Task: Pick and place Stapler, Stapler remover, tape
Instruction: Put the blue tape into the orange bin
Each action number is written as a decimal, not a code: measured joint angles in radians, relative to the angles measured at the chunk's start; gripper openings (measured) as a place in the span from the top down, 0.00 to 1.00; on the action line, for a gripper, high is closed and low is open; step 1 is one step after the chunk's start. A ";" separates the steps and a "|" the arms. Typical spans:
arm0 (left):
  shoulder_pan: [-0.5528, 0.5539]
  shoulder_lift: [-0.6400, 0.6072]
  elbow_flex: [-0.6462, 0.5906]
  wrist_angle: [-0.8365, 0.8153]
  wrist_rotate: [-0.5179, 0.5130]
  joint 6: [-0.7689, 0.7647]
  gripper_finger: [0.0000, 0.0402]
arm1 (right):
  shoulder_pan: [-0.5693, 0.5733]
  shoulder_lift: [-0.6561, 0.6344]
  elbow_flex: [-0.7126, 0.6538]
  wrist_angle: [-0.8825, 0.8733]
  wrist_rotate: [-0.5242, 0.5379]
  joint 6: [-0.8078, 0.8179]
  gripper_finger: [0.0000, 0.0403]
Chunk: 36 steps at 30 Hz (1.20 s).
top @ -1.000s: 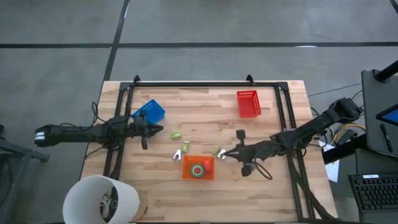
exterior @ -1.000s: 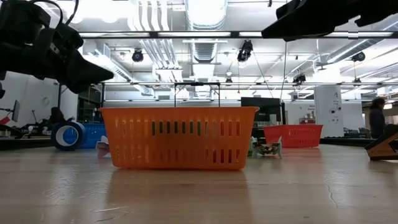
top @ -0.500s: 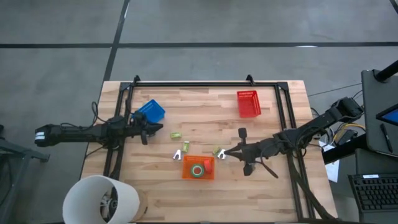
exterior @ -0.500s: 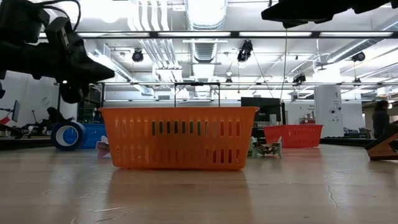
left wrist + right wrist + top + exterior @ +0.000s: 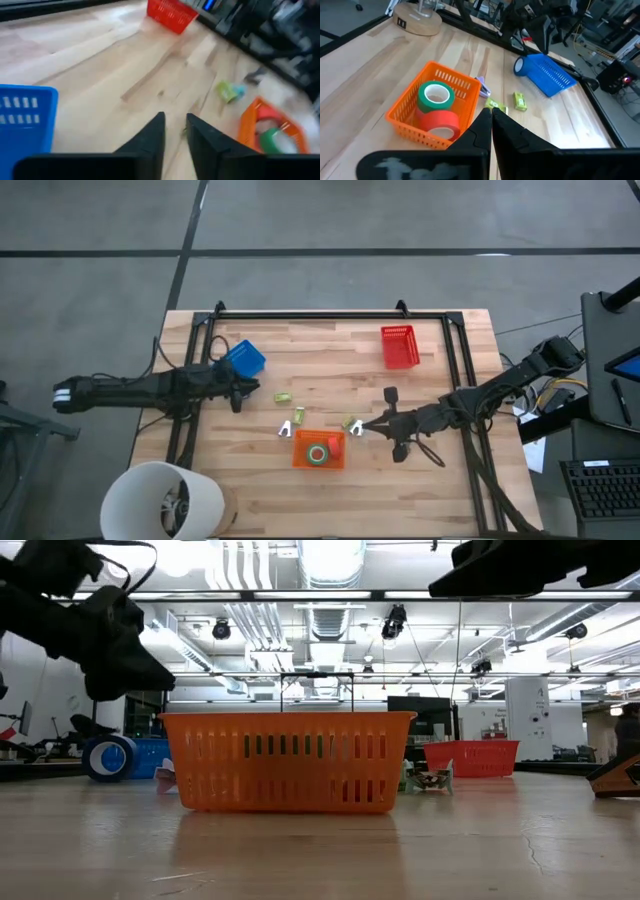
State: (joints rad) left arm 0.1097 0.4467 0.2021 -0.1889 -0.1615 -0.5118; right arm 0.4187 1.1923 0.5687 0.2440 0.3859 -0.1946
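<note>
**Left jaws part beside the blue basket**

High view: left gripper (image 5: 243, 388) is still beside the blue basket (image 5: 240, 358); right gripper (image 5: 366, 425) stays shut beside the orange basket (image 5: 318, 449).

Left wrist view: jaws stand slightly apart, empty.

Right wrist view: green tape (image 5: 436, 96) and red tape (image 5: 439, 122) lie in the orange basket, just beyond the closed jaws.

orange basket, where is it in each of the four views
High view: orange basket at the table's near-middle edge, between the arms.
Low view: centre, filling the middle.
Left wrist view: at the right edge, partly cut off.
Right wrist view: left of centre.
Shared landmark: the green tape inside it, hidden in the low view.
</note>
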 joint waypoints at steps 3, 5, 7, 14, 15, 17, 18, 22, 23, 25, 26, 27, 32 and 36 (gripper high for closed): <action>0.000 0.023 0.033 -0.014 -0.002 0.114 0.68 | 0.000 0.000 -0.006 0.000 0.000 0.018 0.98; 0.000 0.039 0.057 -0.014 -0.002 0.220 0.61 | 0.000 0.000 -0.007 0.000 0.001 0.032 0.98; 0.000 0.055 0.077 -0.040 0.005 0.303 0.57 | 0.000 0.000 -0.007 0.001 0.002 0.038 0.98; 0.000 0.128 0.145 -0.238 0.004 0.304 0.54 | -0.001 0.000 -0.008 0.000 0.002 0.037 0.98; 0.000 0.139 0.153 -0.260 0.004 0.295 0.55 | -0.001 0.000 -0.008 0.000 0.002 0.037 0.98; 0.000 0.170 0.174 -0.299 0.003 0.294 0.55 | -0.001 0.000 -0.008 0.001 0.002 0.036 0.98; 0.000 0.190 0.183 -0.318 0.003 0.297 0.55 | -0.001 0.000 -0.008 0.000 0.002 0.037 0.98; 0.000 0.277 0.203 -0.339 -0.025 0.297 0.55 | -0.001 0.000 -0.010 0.001 0.001 0.039 0.98; 0.000 0.299 0.209 -0.335 -0.033 0.297 0.55 | -0.001 0.000 -0.010 0.002 0.001 0.042 0.98; 0.000 0.346 0.216 -0.341 -0.038 0.304 0.55 | -0.001 0.000 -0.010 0.007 0.001 0.043 0.98; 0.000 0.370 0.218 -0.352 -0.038 0.308 0.55 | 0.000 0.000 -0.010 0.011 0.001 0.046 0.98; 0.000 0.393 0.221 -0.357 -0.038 0.312 0.55 | 0.000 0.000 -0.010 0.013 0.001 0.052 0.98; 0.000 0.481 0.254 -0.366 -0.043 0.340 0.55 | 0.000 0.000 -0.010 0.013 0.000 0.061 0.98; 0.000 0.524 0.298 -0.389 -0.054 0.364 0.55 | 0.000 0.000 -0.011 0.017 -0.001 0.063 0.98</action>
State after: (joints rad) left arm 0.1097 0.9711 0.5002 -0.5782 -0.2159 -0.1482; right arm 0.4187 1.1923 0.5576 0.2607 0.3847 -0.1317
